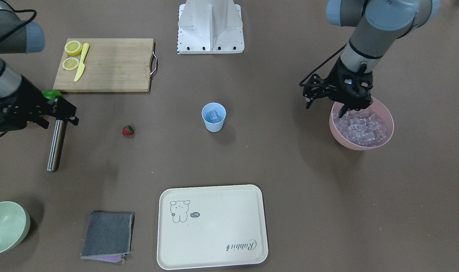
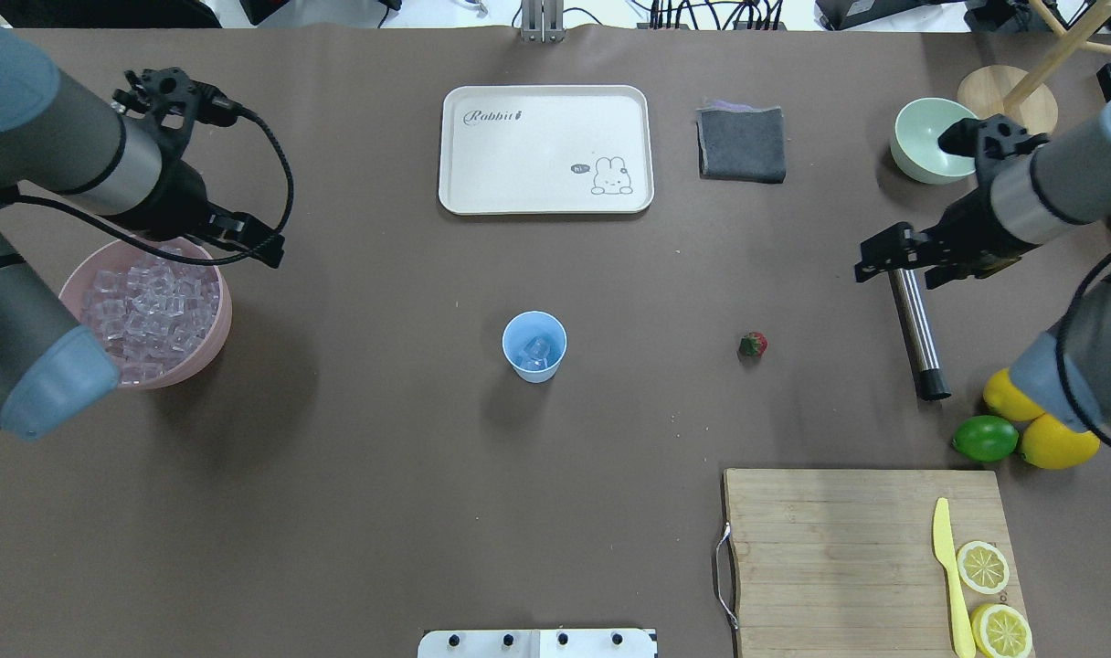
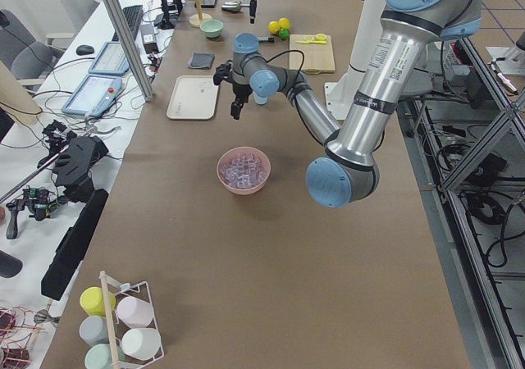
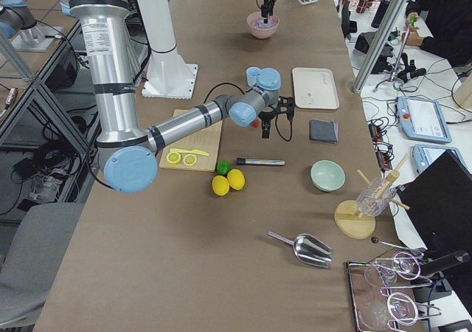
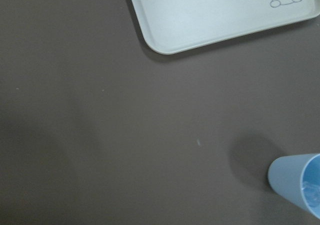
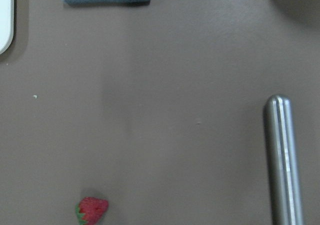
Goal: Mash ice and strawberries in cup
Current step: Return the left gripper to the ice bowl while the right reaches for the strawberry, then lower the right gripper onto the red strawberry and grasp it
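The pale-blue cup stands upright mid-table with a few ice cubes inside it. Many more ice cubes fill the pink bowl at the table's left end. My left gripper hangs beside that bowl and looks open, both fingertips well above the table. One red strawberry lies on the table between the cup and a steel rod. My right gripper hovers above the rod's far end, apparently open and holding nothing.
A cream tray, a grey cloth and a mint-green bowl line the far side. A wooden cutting board carries lemon halves and a yellow knife. A lime and whole lemons sit beside it.
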### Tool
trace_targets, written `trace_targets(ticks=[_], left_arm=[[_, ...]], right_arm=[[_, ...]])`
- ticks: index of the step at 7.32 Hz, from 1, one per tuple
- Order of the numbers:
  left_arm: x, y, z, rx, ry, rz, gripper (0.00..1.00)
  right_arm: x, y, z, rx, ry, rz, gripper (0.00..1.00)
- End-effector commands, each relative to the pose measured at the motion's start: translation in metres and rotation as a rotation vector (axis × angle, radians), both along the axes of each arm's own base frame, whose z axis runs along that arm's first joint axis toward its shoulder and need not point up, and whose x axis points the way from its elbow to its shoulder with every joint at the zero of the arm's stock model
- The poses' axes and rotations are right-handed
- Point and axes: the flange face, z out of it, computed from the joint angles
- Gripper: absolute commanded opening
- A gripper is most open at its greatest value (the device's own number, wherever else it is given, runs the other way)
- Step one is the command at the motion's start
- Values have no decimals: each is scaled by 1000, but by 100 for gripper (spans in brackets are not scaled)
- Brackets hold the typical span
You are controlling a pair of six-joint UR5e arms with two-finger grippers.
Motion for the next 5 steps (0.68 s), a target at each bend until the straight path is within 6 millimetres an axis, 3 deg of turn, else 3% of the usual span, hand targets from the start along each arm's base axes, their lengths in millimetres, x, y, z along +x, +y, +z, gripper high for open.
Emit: trace_targets(ticks=[1,2,3,5], left_arm=[[-30,0,40,-32,-39,-4,97],[-30,1,49,-47,-50,-4,97],[-34,3,56,-53,-60,-11,97],[-38,1,59,-54,-64,-20,97]], right_arm=[[-82,31,-25,20,26,-4,98],[-114,44,-26,34,50,-6,98],[-134,41,-19,30,71,-19,95],[-147,45,-16,33,78,-40,79]])
